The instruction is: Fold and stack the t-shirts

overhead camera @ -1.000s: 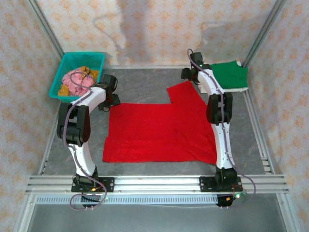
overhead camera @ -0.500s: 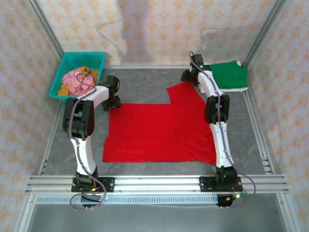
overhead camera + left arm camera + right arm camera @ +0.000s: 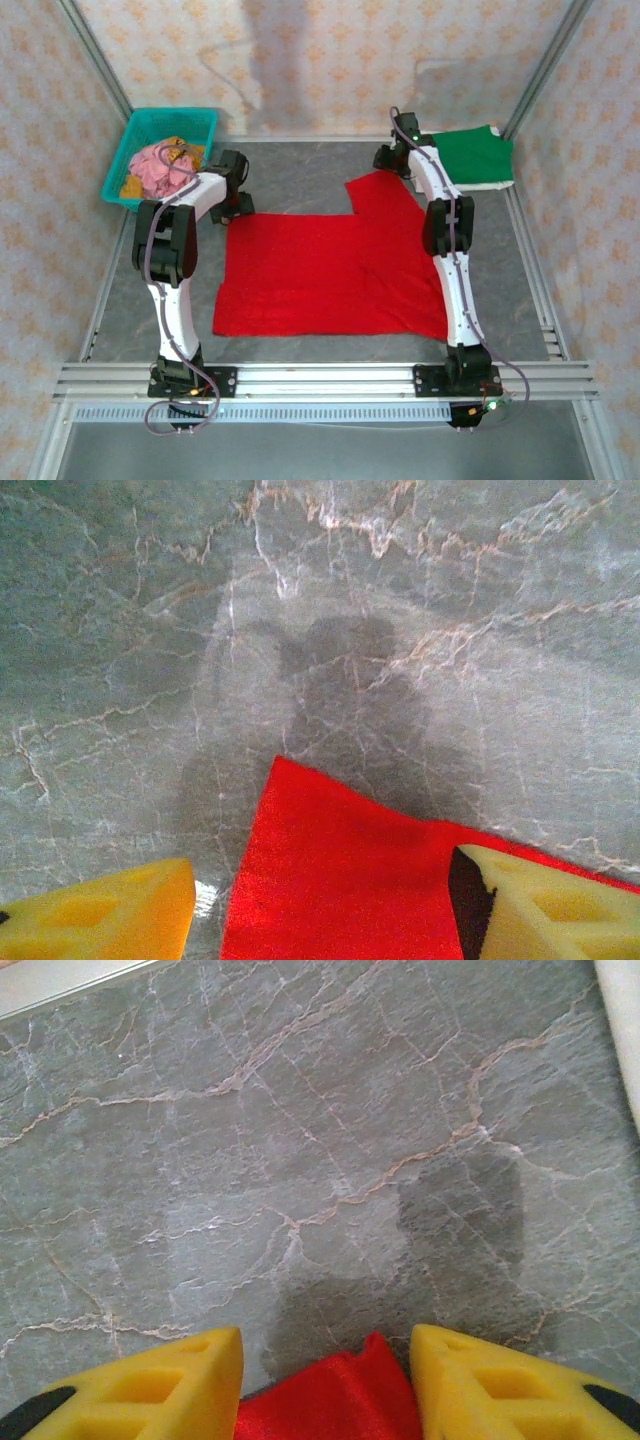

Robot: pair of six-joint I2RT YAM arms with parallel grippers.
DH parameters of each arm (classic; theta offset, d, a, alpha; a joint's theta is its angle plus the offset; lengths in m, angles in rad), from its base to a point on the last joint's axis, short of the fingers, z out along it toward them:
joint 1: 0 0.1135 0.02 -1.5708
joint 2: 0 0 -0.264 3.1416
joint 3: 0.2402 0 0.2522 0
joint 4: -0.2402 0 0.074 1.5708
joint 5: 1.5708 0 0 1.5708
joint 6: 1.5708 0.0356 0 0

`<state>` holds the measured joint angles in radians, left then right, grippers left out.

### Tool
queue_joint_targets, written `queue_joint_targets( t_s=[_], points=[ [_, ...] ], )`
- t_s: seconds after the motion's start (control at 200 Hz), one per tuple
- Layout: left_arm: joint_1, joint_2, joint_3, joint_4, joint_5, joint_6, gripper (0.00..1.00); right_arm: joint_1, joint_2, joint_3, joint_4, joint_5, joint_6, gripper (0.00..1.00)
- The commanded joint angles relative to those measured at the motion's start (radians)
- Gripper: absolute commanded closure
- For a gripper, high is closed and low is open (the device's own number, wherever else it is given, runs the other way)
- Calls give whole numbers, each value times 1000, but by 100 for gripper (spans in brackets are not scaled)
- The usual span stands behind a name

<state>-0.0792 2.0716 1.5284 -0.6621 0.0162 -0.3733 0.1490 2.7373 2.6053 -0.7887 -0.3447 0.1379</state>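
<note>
The bright red t-shirt (image 3: 330,270) lies spread flat on the grey table. My left gripper (image 3: 236,203) is at its far-left corner. In the left wrist view that red corner (image 3: 340,880) lies between the yellow fingers (image 3: 100,915), and my left gripper (image 3: 320,915) is open. My right gripper (image 3: 386,163) is at the tip of the far sleeve. There the red tip (image 3: 345,1395), slightly puckered, sits between the two pads of my right gripper (image 3: 325,1385), which still stand apart. A folded dark green t-shirt (image 3: 475,153) rests on a white one (image 3: 497,186) at the back right.
A teal basket (image 3: 205,117) with pink and yellow cloths stands at the back left, close behind my left arm. Metal frame posts and wallpapered walls close in the table. Bare grey table (image 3: 300,175) runs along the back.
My left arm has moved only a little, lowering its gripper slightly at the red shirt's corner. The right arm has barely moved.
</note>
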Motion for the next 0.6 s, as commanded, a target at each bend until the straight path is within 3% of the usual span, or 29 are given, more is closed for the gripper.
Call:
queue_joint_targets(
  t_s=[0.0, 0.075, 0.18, 0.265, 0.355, 0.42, 0.596],
  points=[
    [21, 49, 49, -36, -9, 15, 42, 27, 39, 25, -24, -43, 9, 54],
    [22, 68, 67, -46, -4, 25, 50, 31, 42, 24, -20, -38, 8, 58],
    [24, 76, 70, -44, 5, 27, 70, 33, 43, 26, -11, -39, 9, 67],
    [25, 73, 70, -44, 8, 25, 73, 33, 42, 36, -16, -35, 5, 77],
    [24, 56, 60, -44, 10, 24, 89, 34, 28, 38, -27, -37, 3, 88],
    [24, 32, 45, -34, 5, 22, 94, 33, 7, 35, -32, -27, 0, 99],
    [24, -34, 24, -24, -9, 23, 100, 33, -81, -15, -11, -8, 0, 100]
  ],
)
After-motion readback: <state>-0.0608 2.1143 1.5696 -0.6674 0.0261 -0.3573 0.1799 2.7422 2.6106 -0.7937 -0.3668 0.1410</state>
